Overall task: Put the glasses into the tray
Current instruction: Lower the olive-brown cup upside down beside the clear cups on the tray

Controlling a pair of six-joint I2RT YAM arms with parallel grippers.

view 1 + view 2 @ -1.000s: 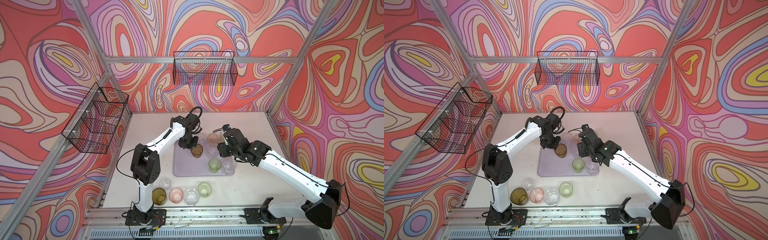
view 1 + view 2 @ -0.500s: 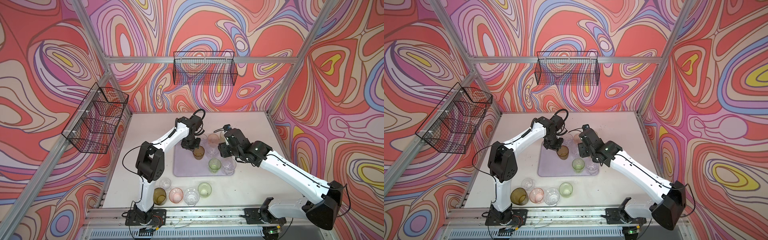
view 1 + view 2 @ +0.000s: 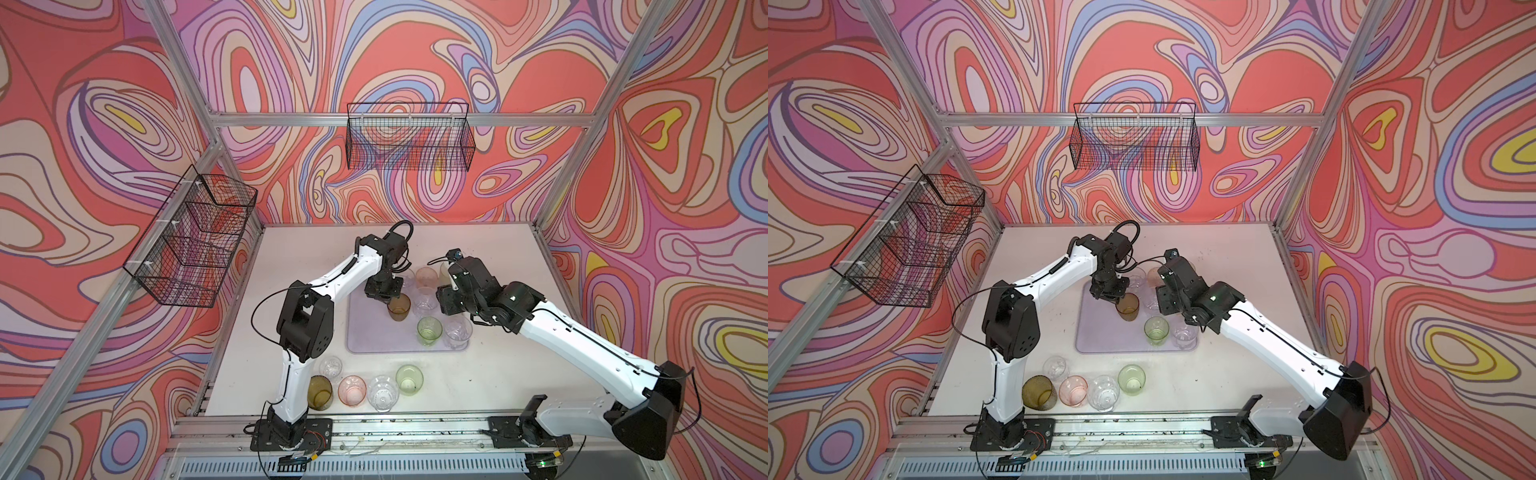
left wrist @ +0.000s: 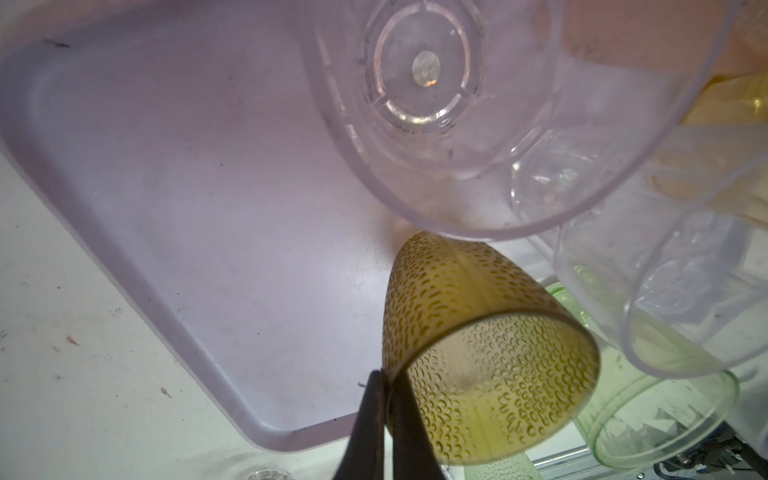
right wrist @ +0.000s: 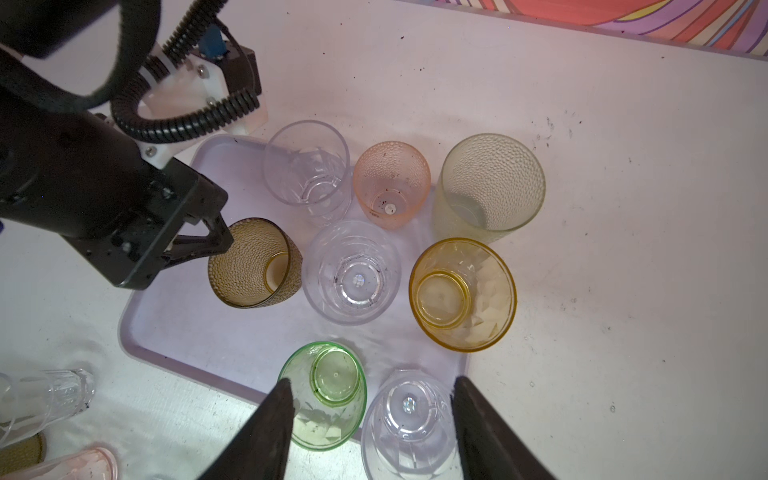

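Observation:
The pale lilac tray [image 3: 365, 332] [image 3: 1100, 338] lies mid-table. My left gripper [image 4: 384, 382] [image 3: 388, 300] is shut on the rim of an olive-brown textured glass [image 4: 478, 332] [image 5: 253, 264] [image 3: 399, 307], which hangs tilted low over the tray's middle. On the tray stand several glasses: clear [image 5: 307, 166], pink [image 5: 390, 183], clear [image 5: 351, 272], yellow [image 5: 461, 295], green [image 5: 324, 395] and clear [image 5: 409, 419]. A taller pale yellow-green one [image 5: 490, 183] stands at its far corner. My right gripper [image 5: 370, 384] [image 3: 444, 305] hovers open above the green and clear pair, holding nothing.
Near the table's front edge stand an olive-brown glass [image 3: 319, 392], a pink one [image 3: 352, 390], a clear one [image 3: 382, 392], a pale green one [image 3: 409, 379] and a small clear one [image 3: 331, 366]. Black wire baskets hang on the left wall [image 3: 191, 237] and back wall [image 3: 409, 137].
My left arm has carried the olive-brown glass a little rightward and nearer over the tray, its elbow swinging right. The right arm has stayed still.

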